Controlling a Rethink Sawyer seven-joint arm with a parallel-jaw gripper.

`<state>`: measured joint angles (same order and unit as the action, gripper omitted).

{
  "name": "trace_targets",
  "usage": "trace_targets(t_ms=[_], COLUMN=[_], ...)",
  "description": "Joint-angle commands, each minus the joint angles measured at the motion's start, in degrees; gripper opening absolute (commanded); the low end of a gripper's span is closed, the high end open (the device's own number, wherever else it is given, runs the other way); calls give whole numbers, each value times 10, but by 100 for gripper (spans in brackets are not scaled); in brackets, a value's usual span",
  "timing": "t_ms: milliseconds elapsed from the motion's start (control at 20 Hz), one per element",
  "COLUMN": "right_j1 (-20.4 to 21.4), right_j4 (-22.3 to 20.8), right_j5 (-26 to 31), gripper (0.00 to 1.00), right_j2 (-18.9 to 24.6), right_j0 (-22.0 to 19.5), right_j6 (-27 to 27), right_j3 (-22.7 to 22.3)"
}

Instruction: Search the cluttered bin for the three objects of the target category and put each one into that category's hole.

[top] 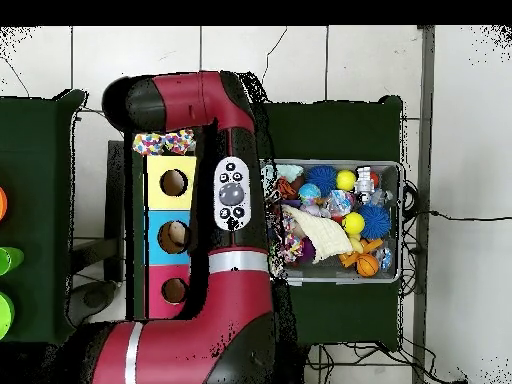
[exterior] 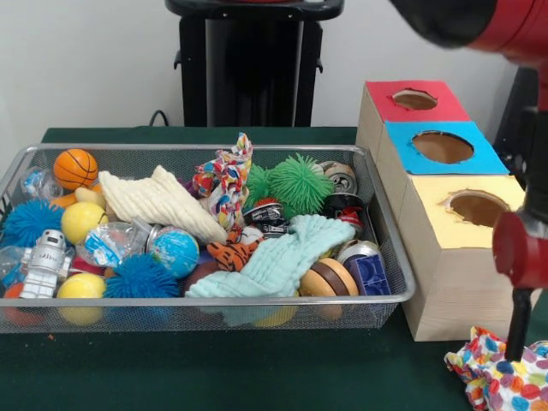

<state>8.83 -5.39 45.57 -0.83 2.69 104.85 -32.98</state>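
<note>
One patterned rag [exterior: 505, 377] lies bunched on the tabletop [exterior: 214, 377] at lower right, before the yellow hole [exterior: 477, 207]; the tool [exterior: 516, 330] reaches down onto it, grip unreadable. Another rag [exterior: 224, 181] stands in the bin [exterior: 387, 257], centre frame.

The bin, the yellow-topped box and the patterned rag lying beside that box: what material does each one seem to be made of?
The bin looks like silver wire mesh with a smooth rounded metal rim. The yellow-topped box seems to be pale wood, by its grain, probably under a matte yellow sheet. The patterned rag looks like soft white fabric with coloured patches; it lies crumpled.
</note>
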Motion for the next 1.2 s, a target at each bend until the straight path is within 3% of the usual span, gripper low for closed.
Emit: trace_targets(t_ms=[50,250,450,600,800,850,1200], right_j1=[-90,-101,-101,-126,-130,-131,-133], right_j4=[-29,-30,-22,-17,-2,2,24], right_j5=[72,70,33,57,108,121,181], gripper=[100,100,100,100,100,0,0], right_j2=[24,20,27,34,35,35,42], right_j0=[-11,-9,-11,-11,-10,-10,-9], right_j6=[-26,-27,-20,-22,-16,-14,-4], right_j3=[61,61,25,62,68,70,79])
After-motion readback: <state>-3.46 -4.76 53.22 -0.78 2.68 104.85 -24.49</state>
